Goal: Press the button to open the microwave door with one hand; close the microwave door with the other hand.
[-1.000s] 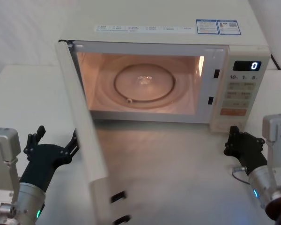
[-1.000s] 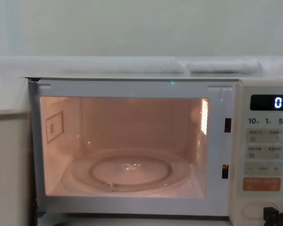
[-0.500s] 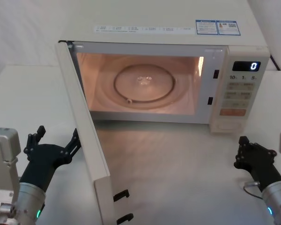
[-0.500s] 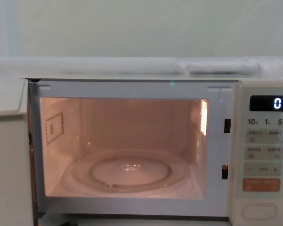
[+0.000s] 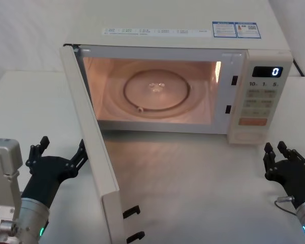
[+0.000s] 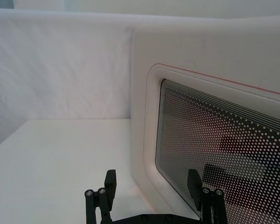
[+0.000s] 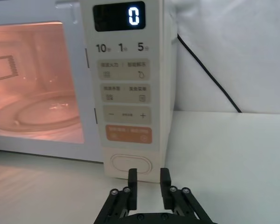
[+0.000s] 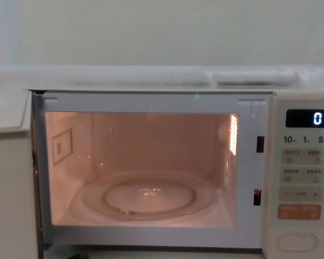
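One glass turntable [image 5: 157,90] inside, seemingly bare.

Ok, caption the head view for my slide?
Microwave door swung open, left gripper beside it, right gripper off the button.

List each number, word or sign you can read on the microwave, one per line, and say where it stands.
"0": lit on the digital display.
"10", "1", "5": printed in a row under the display on the control panel.
"−" and "+": on one beige key.
Small print on the other beige keys, the orange key and the blue stickers on top: too small to read.
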Tool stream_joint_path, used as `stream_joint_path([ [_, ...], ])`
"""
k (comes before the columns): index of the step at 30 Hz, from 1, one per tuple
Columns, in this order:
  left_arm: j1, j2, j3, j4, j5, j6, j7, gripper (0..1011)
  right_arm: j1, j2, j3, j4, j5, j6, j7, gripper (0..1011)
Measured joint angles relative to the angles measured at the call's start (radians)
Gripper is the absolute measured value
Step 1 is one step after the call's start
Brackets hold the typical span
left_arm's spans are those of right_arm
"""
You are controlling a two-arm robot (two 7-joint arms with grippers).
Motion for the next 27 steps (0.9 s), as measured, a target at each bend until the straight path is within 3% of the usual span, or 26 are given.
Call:
stream_joint_path([
  [21, 0.000, 0.000, 0.000, 0.000, 0.000, 0.000, 0.000, 1001, 0.001, -0.001, 0.000, 0.001, 0.001, -0.001, 0.001, 952],
  [27, 0.000, 0.000, 0.000, 0.000, 0.000, 0.000, 0.000, 1001, 0.002, -0.002, 0.000, 0.001, 0.001, 0.000, 0.000, 1002],
])
